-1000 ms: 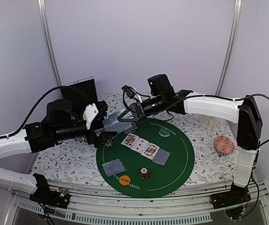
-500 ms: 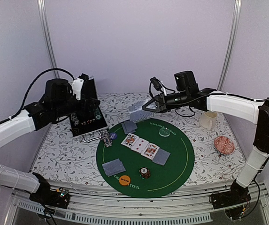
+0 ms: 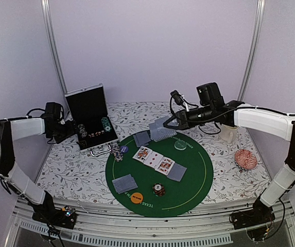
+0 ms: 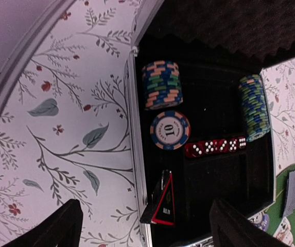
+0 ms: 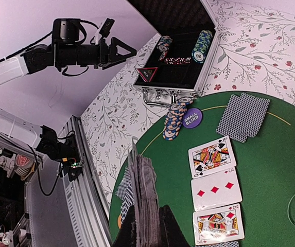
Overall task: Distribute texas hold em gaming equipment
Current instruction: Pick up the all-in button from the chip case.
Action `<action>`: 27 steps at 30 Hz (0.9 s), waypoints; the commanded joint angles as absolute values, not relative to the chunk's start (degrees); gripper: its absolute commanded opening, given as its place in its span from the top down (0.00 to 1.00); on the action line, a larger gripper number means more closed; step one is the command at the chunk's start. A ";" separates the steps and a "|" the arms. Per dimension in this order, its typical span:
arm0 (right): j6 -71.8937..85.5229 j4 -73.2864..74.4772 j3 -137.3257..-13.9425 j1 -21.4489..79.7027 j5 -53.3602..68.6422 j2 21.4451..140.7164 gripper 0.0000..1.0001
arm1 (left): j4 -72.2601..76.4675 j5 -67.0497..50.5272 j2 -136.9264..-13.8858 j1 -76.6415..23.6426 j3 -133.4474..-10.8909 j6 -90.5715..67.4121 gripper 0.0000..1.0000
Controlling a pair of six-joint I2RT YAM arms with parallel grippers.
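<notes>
Floral cloth (image 3: pixel 70 175) covered the table, with the green round mat (image 3: pixel 201 177) at its middle. Since half a second before, the left arm had swung out to the left and dropped low. The left gripper (image 3: pixel 76 130) now sat just beside the open case (image 3: pixel 88 105), its fingers (image 4: pixel 65 224) spread wide with nothing between them. It faced the chip stacks (image 4: pixel 161 85), dice (image 4: pixel 214 146) and red-edged triangle marker (image 4: pixel 163 203) inside. The right gripper (image 3: pixel 169 123) had shifted slightly, clamped on the deck of cards (image 3: pixel 161 132), which now hung over the mat's far edge beside a face-down pair (image 3: pixel 142 138). The three face-up cards (image 3: pixel 155 159), orange disc (image 3: pixel 136 197) and clear disc (image 3: pixel 180 145) lay unchanged.
</notes>
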State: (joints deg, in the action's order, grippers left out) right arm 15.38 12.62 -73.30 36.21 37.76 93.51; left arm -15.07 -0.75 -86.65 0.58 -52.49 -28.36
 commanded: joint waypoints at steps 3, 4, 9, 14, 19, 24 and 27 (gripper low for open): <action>14.06 12.99 -72.58 35.95 36.81 90.92 0.98 | -10.69 -6.41 -90.71 1.68 -49.03 -32.22 0.18; 14.06 13.01 -72.54 35.95 36.82 90.88 0.98 | -10.10 -7.21 -91.09 1.68 -48.44 -32.44 0.22; 13.97 12.93 -72.44 35.95 36.70 90.90 0.98 | -8.38 -7.18 -93.80 1.59 -47.42 -32.54 0.35; 13.98 12.93 -72.09 35.97 36.62 90.41 0.98 | -6.67 -7.13 -95.57 1.63 -47.63 -32.36 0.47; 14.05 12.97 -71.70 35.99 36.58 90.14 0.98 | -5.86 -7.20 -95.65 1.26 -47.99 -32.41 0.51; 14.30 13.00 -71.44 35.95 36.66 90.02 0.98 | -5.92 -6.53 -95.45 1.06 -47.86 -31.83 0.58; 14.24 13.09 -71.45 35.95 36.66 89.97 0.98 | -5.95 -6.43 -94.95 0.84 -47.51 -31.90 0.64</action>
